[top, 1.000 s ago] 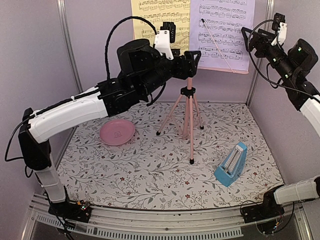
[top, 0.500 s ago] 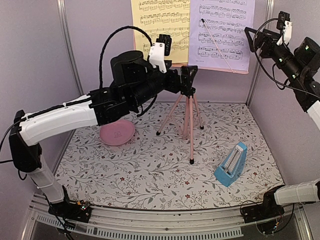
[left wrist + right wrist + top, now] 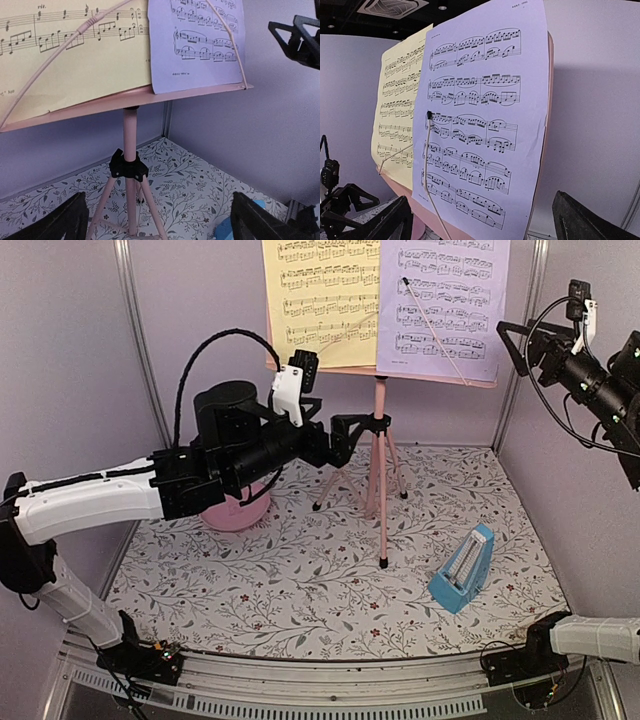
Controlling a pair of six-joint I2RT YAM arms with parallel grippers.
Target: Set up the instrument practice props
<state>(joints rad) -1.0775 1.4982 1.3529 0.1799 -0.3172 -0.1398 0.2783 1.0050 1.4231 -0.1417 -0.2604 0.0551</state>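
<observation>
Sheets up, metronome out: the setup looked all but done.
From above, the yellow sheet [image 3: 320,300] and lavender sheet [image 3: 440,305] rested on the stand [image 3: 378,455], and the metronome [image 3: 462,568] stood right-front on the counter [image 3: 300,580]. The left pincer [image 3: 352,438] and right pincer [image 3: 512,348] gaped, empty. Left wrist: the tripod legs were close ahead, so the next move probably called for pulling clear without clipping them. Right wrist: the lavender edge was near, with the wall just beyond, so room was tight.

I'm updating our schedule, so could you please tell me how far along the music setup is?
Looks done: the stand is upright, the yellow sheet and lavender sheet sit side by side on it, the metronome stands to its right. In hand: nothing; the left claw beside the stand and the right claw near the lavender sheet are open and empty. Left: probably only pulling both claws back.
</observation>
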